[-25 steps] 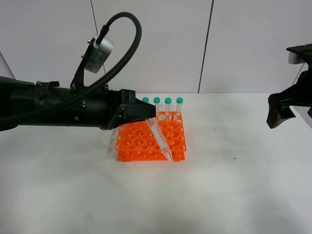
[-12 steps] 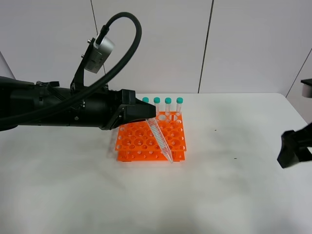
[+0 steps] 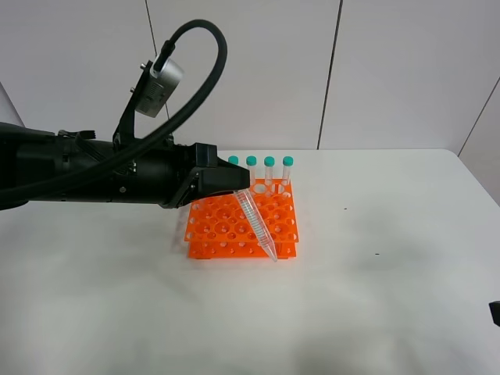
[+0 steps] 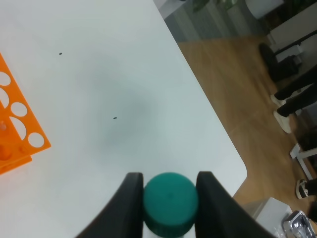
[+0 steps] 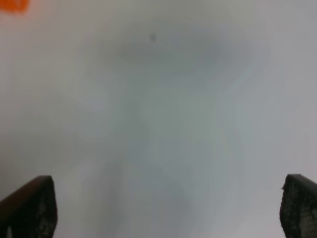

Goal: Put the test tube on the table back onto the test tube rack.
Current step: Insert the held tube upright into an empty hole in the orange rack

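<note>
Bright even light, soft shadows on table [image 3: 375,312]; right wrist view blurred, defocused

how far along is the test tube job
Done: the test tube is off the table, clamped at its teal cap by the left pincer. In hand: it hangs tilted over the orange test tube rack, tip near the rack's near right corner, not in a hole. Left: stand it upright in a free hole and release.
</note>
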Available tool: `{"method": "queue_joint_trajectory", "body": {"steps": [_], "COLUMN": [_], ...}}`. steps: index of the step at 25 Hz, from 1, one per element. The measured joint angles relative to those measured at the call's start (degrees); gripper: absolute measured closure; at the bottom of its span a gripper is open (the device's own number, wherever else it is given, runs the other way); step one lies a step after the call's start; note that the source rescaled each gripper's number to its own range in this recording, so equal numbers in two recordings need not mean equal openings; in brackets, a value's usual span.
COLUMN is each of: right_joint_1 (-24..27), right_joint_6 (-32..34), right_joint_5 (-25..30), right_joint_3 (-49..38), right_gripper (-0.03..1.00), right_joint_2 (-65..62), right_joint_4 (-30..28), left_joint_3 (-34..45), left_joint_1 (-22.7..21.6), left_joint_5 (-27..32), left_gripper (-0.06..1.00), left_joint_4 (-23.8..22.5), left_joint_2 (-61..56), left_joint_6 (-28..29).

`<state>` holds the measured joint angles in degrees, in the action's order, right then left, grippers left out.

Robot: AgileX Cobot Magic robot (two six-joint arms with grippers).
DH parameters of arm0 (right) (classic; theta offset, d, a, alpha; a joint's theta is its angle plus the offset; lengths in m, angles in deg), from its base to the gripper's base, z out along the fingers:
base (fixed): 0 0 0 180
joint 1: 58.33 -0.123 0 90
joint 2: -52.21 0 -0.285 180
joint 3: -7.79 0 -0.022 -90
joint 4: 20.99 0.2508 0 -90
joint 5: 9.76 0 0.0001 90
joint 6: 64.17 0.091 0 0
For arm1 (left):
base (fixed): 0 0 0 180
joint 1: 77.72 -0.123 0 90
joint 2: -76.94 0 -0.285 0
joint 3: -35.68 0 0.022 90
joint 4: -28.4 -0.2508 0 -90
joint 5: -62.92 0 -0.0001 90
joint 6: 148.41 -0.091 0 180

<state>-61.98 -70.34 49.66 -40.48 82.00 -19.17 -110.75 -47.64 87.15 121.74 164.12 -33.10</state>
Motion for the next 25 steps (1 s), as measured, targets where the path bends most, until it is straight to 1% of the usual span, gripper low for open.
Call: {"method": "queue_joint_trajectory", "body": {"steps": [2, 5, 10, 16, 19, 25], "right_joint_1": [0.0, 0.0, 0.1, 5.3, 5.2, 3.2], "right_joint_6": [0.0, 0.2, 0.2, 0.2, 0.2, 0.2], "right_joint_5": [-0.7, -0.8, -0.8, -0.9, -0.9, -0.9], "right_joint_3": [-0.2, -0.2, -0.2, -0.2, -0.2, -0.2], "right_gripper": [-0.03, -0.03, -0.03, -0.03, -0.03, -0.03], "right_joint_2": [-5.3, -9.9, -11.2, -13.1, -16.7, -22.2], "right_joint_4": [0.0, 0.0, 0.0, 0.0, 0.0, 0.0], "left_joint_3": [0.0, 0.0, 0.0, 0.0, 0.0, 0.0], "left_joint_1": [0.0, 0.0, 0.0, 0.0, 0.0, 0.0], "left_joint_5": [0.1, 0.1, 0.1, 0.1, 0.1, 0.1], "left_gripper": [0.94, 0.94, 0.94, 0.94, 0.94, 0.94], "left_joint_4": [0.0, 0.0, 0.0, 0.0, 0.0, 0.0], "left_joint_2": [0.0, 0.0, 0.0, 0.0, 0.0, 0.0], "left_joint_6": [0.0, 0.0, 0.0, 0.0, 0.0, 0.0]}}
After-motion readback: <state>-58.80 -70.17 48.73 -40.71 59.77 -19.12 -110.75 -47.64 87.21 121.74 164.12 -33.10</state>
